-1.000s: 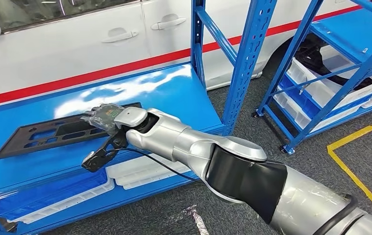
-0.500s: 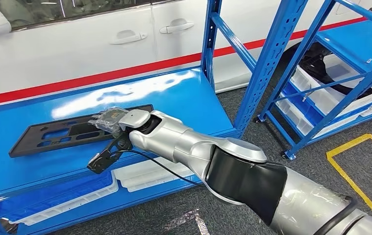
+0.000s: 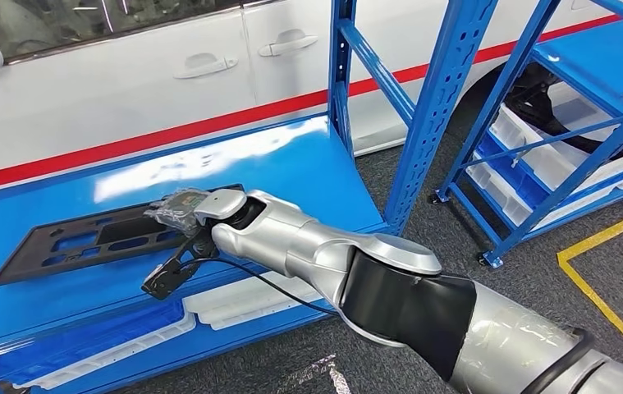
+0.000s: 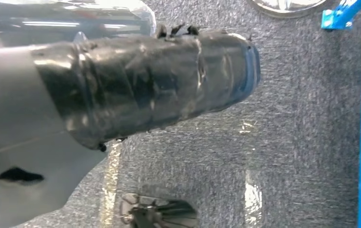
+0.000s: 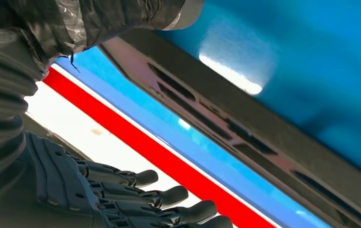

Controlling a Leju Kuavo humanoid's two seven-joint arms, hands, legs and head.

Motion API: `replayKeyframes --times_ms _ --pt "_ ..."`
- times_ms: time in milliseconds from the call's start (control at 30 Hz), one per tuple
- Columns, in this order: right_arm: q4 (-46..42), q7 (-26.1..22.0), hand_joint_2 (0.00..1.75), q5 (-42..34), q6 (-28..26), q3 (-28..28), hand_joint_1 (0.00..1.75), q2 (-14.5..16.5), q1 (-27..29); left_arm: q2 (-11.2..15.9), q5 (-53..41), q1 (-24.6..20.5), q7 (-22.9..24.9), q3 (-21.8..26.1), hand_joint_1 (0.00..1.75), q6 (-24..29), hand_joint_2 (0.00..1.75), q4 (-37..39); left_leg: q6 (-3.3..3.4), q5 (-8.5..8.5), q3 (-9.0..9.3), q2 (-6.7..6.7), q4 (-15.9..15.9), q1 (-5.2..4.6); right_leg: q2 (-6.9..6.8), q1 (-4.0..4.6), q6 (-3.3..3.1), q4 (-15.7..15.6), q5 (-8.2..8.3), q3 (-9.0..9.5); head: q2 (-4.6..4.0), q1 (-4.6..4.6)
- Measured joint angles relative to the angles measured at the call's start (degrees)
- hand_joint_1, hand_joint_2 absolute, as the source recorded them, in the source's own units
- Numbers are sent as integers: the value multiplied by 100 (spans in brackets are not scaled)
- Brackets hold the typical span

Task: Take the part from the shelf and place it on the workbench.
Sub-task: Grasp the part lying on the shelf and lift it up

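The part (image 3: 86,238) is a long flat black panel with cut-outs, lying on the blue shelf board (image 3: 283,164). My right arm reaches across from the lower right, and my right hand (image 3: 180,205) hovers over the panel's right end. In the right wrist view the dark fingers (image 5: 169,194) are stretched out straight, apart from the taped thumb (image 5: 97,19), and the panel (image 5: 245,137) runs between them untouched. My left hand (image 4: 145,85), wrapped in black tape, hangs over the grey carpet; how its fingers lie is hidden.
A white car with a red stripe (image 3: 127,82) stands behind the shelf. Blue uprights (image 3: 435,107) rise at the shelf's right end. White bins (image 3: 242,295) sit on the level below. A second blue rack (image 3: 587,123) stands at the right, by yellow floor tape (image 3: 611,271).
The whole picture swung a little right, then back left, so the camera moved. My right hand stays over the panel's right end, and the panel still lies flat.
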Motion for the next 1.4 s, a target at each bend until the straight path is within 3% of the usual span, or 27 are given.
replayKeyframes --times_ms 67,133,200,300,333,400,467,500,533,567,633,667,800,867,933,1000,1033,1067,1133,1167,1300,1333,1400 --pt "9 -1 175 -11 5 3 0 12 2 1 3 6 4 -1 0 0 0 0 19 452 268 4 -704 8 6 0 18 6 -51 64 0 1" --pt "13 -3 175 -19 5 4 0 27 -6 3 4 -6 3 0 0 1 0 0 73 679 583 4 -1350 -23 10 17 61 2 -96 109 -1 -4" --pt "21 -8 175 -22 7 7 0 40 -9 2 5 -16 2 0 0 3 0 0 145 648 682 -6 -1505 -63 12 28 120 -20 -116 127 -1 -10" --pt "28 -9 175 -36 7 13 0 57 -18 1 8 -9 1 -1 0 4 0 0 249 649 763 -3 -1586 -32 0 29 215 34 -181 132 0 -6" --pt "30 -9 175 -41 7 15 0 60 -29 0 9 -11 -1 -1 0 5 0 0 281 647 805 1 -1619 -17 -9 30 242 195 -259 56 0 0" --pt "34 -10 175 -55 9 24 0 60 -43 -1 13 -26 -2 -2 0 7 0 0 333 620 851 3 -1635 -17 -22 24 269 798 -493 -287 0 10" --pt "47 -10 175 -69 11 41 0 58 -32 -1 14 -29 -3 -7 0 7 0 0 361 582 859 1 -1613 -20 -24 18 275 1373 -617 -683 0 13" --pt "58 -10 175 -74 13 55 0 56 -23 -1 16 -23 -2 -10 0 7 0 0 361 556 865 -1 -1593 -21 -26 15 272 1431 -546 -773 0 13" --pt "69 -10 175 -76 13 68 0 54 -16 -1 19 -16 -2 -13 0 7 0 0 353 525 875 -5 -1567 -20 -30 11 265 1264 -372 -745 0 13" --pt "78 -9 175 -78 14 79 0 52 -13 -3 22 -11 -1 -15 0 7 0 0 337 489 888 -10 -1535 -18 -34 7 253 932 -150 -623 0 14" --pt "85 -3 175 -81 19 89 0 56 -20 -6 23 -11 1 -16 0 6 0 0 281 412 890 -19 -1458 -34 -34 12 214 313 116 -348 0 10" --pt "86 3 175 -82 26 92 0 60 -23 -7 23 -15 3 -16 0 6 0 0 252 387 886 -23 -1434 -43 -28 20 192 164 146 -277 0 8" --pt "101 34 175 -89 105 104 0 71 -23 -14 43 -14 7 -16 0 5 0 0 147 299 878 -10 -1382 -39 -3 10 83 98 117 -232 0 3" --pt "104 58 175 -93 200 111 0 82 -25 -17 90 -23 6 -16 0 5 0 0 85 73 679 0 -963 -27 -4 -10 35 77 109 -201 0 -4" --pt "115 81 175 -93 292 128 0 86 -17 -15 141 -26 8 -16 0 8 0 0 36 -233 270 2 -202 -20 -5 -3 5 77 93 -190 0 -7" --pt "133 90 175 -93 343 144 0 87 -1 -18 162 -7 10 -16 0 8 0 0 26 -268 -14 2 214 -19 0 9 -10 81 77 -180 0 -7" --pt "140 92 175 -93 374 150 0 87 4 -20 166 2 10 -16 0 8 0 0 39 -116 4 1 95 -20 4 14 -13 85 66 -168 0 -7" --pt "146 96 175 -93 424 157 0 89 5 -21 173 5 9 -16 0 9 0 0 65 117 134 1 -233 -23 8 20 -10 89 53 -148 0 -7" --pt "156 116 175 -93 630 198 0 91 1 -15 201 -5 -7 -15 0 18 0 0 136 490 514 1 -1068 -51 11 33 9 86 26 -105 0 -8" --pt "163 133 175 -93 744 224 0 92 0 -13 219 -13 -20 -15 0 25 0 0 168 566 647 -1 -1337 -70 11 40 29 78 19 -93 0 -5" --pt "184 218 175 -105 933 275 0 93 5 -10 277 -15 -71 -14 0 66 0 0 265 579 777 -3 -1546 -80 5 55 141 66 -9 -75 0 -1" --pt "190 236 175 -110 933 277 0 92 0 -11 282 -11 -78 -14 0 70 0 0 291 596 805 3 -1584 -63 1 58 173 158 -75 -112 0 3" --pt "205 261 175 -119 934 286 0 89 -5 -13 288 -13 -92 -14 0 68 0 0 329 612 838 13 -1621 -40 -9 52 222 697 -365 -361 0 13"
